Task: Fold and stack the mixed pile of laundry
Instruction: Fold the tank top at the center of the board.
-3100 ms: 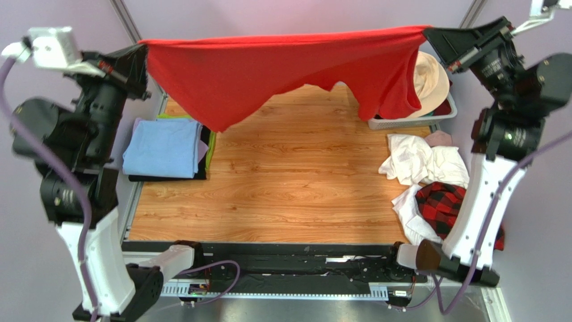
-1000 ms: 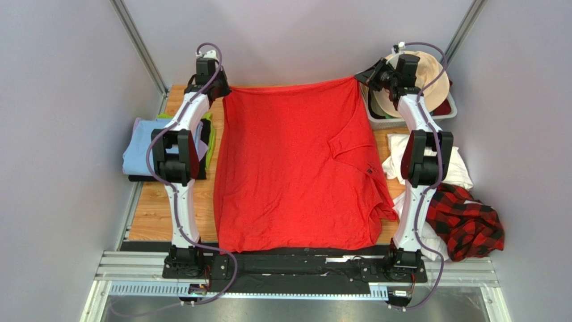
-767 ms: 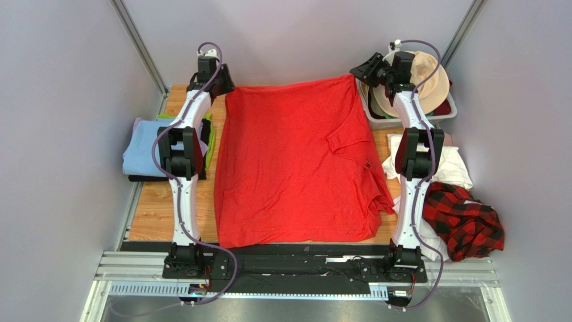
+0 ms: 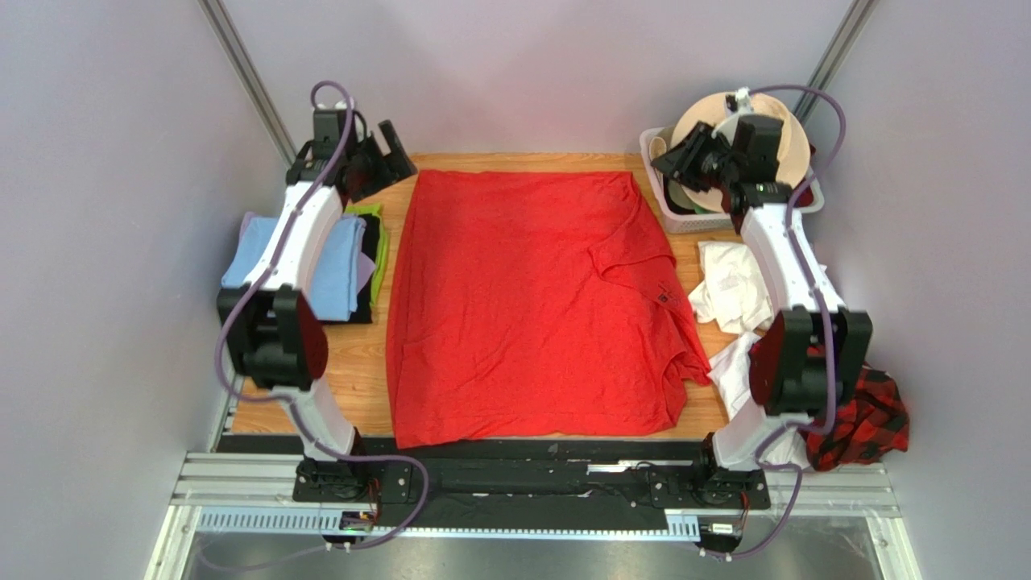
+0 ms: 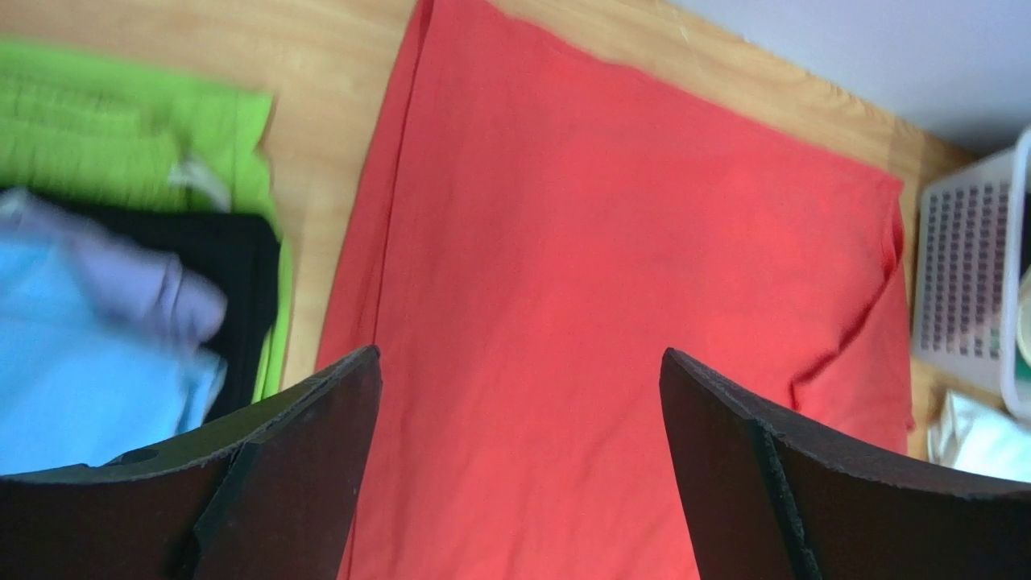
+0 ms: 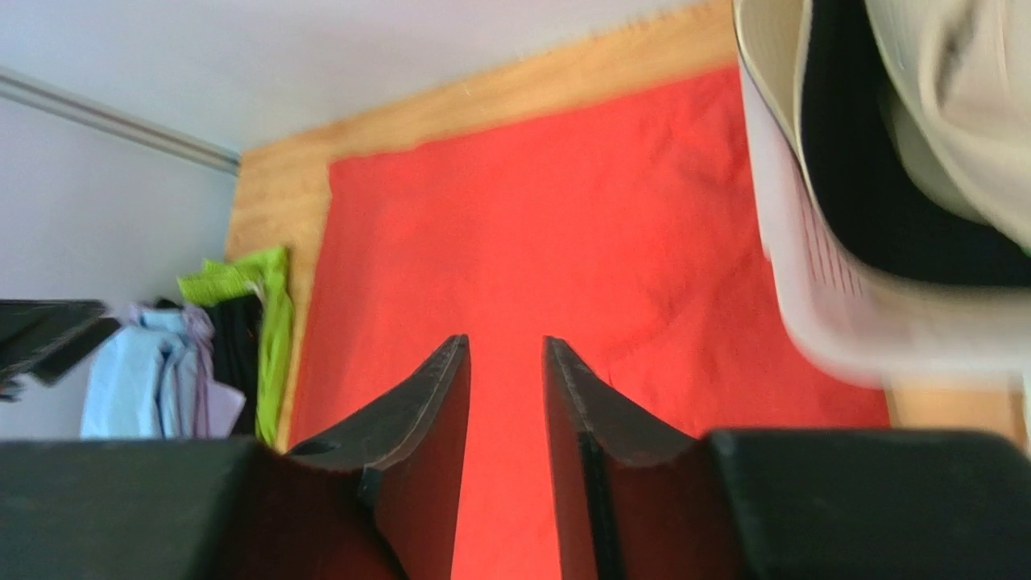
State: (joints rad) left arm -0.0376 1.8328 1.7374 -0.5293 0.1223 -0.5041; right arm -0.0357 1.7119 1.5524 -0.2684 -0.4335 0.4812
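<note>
The large bright red T-shirt (image 4: 533,302) lies spread flat across the wooden table, collar towards the right. My left gripper (image 4: 378,148) hovers off its far left corner, jaws wide open and empty; in the left wrist view the red T-shirt (image 5: 629,278) lies under my left gripper (image 5: 520,363). My right gripper (image 4: 668,155) hangs by the far right corner beside the basket. In the right wrist view my right gripper (image 6: 505,344) shows a narrow gap with only the red T-shirt (image 6: 545,218) below. White cloths (image 4: 726,284) and the plaid shirt (image 4: 865,417) lie at the right.
A stack of light blue (image 4: 272,260), black and green (image 4: 378,248) cloths sits at the left edge. The white slatted basket (image 4: 680,215) with the beige hat (image 4: 714,121) stands at the far right corner, close to my right gripper.
Both grippers have come down and let go of the T-shirt's far corners. The shirt has settled flat. The left jaws stand wide; the right jaws have narrowed again.
</note>
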